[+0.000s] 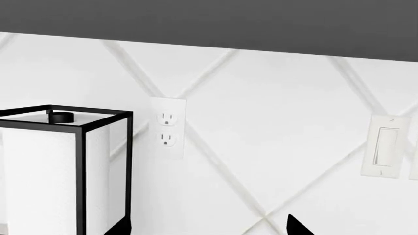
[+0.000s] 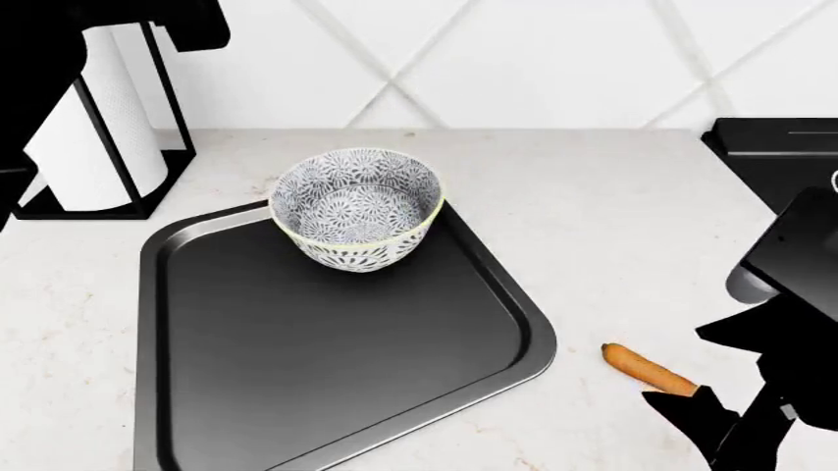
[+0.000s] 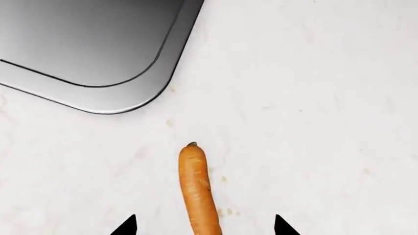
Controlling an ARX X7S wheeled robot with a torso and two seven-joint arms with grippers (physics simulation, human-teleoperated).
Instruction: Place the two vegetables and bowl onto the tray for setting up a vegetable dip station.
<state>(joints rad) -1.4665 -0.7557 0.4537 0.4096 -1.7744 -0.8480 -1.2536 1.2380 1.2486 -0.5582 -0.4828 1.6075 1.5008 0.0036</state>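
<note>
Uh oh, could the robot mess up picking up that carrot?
Maybe. The carrot is thin and round, lying loose on the counter, so it could roll or slip as the open right gripper closes around it. It also lies off the tray, whose raised rim might catch it on the way over. The bowl sits near the tray's far edge, so a dropped carrot probably wouldn't hit it.

- The tray (image 2: pixel 328 373) floor lies bare toward the tabletop's (image 2: pixel 590 216) front edge; only the bowl (image 2: pixel 356 208) stands at its back rim.
- Open tabletop surrounds the carrot (image 2: pixel 649 370), apart from the tray's corner.
- The paper towel holder (image 2: pixel 98 118) blocks the back left corner.
</note>
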